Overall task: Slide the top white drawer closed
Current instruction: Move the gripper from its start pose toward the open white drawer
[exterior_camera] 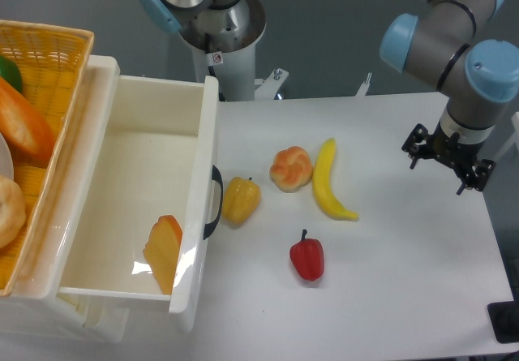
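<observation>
The top white drawer (pixel 146 146) stands wide open, pulled out to the right from the cabinet at the left. Its black curved handle (pixel 213 203) is on the front panel, facing the table. An orange wedge-shaped item (pixel 165 253) leans inside against the front wall. My gripper (pixel 448 165) hangs at the far right over the table's right edge, well apart from the drawer. It points down, and its fingers are spread wide open under the wrist. It is touching nothing that I can see.
A yellow pepper (pixel 241 199) lies right next to the handle. A peach-like fruit (pixel 291 169), a banana (pixel 328 181) and a red pepper (pixel 307 257) lie mid-table. A wicker basket (pixel 49 61) with food sits on the cabinet. The robot base (pixel 215 20) is behind.
</observation>
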### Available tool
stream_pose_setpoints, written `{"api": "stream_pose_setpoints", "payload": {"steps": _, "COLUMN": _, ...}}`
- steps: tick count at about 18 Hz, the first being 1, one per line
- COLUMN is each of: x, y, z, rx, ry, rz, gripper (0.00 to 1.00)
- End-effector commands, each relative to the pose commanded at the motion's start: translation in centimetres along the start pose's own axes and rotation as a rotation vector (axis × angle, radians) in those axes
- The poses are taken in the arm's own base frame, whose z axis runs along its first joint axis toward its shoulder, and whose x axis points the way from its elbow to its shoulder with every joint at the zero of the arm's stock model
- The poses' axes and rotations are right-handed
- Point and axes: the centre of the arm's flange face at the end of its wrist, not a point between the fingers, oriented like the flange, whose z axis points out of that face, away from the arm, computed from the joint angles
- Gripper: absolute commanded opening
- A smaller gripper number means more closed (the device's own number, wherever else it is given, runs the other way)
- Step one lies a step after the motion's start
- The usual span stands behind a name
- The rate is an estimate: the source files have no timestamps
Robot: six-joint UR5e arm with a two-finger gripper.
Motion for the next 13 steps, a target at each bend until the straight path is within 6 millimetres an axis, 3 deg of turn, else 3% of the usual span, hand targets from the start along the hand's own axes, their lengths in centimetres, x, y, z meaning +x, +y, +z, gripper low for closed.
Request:
{"api": "stream_pose_setpoints", "payload": {"steps": 5, "x": 0.5, "y": -0.9, "z": -0.3, "rx": 0.003, "ry": -0.006, "rz": 0.009, "gripper": 1.00}}
{"api": "stream_pose_setpoints", "payload": {"steps": 7, "x": 2.3, "y": -2.8, "z": -0.6, "rx": 0.008, "ry": -0.004, "rz": 0.030, "gripper": 1.00}}
{"api": "stream_pose_setpoints", "payload": {"steps": 10, "x": 3.8, "y": -3.0, "z": -0.3, "rx": 0.012, "ry": -0.025, "rz": 0.029, "gripper": 1.00}}
{"api": "stream_pose_setpoints", "payload": {"steps": 12, "x": 6.0, "y": -2.9, "z": -0.1, "rx": 0.018, "ry": -0.009, "rz": 0.000, "gripper": 1.00}}
{"api": "stream_pose_setpoints", "payload": {"steps": 13, "x": 7.0, "y": -3.1, "z": -0.9, "rx": 0.043, "ry": -0.011, "rz": -0.009, "gripper": 1.00}}
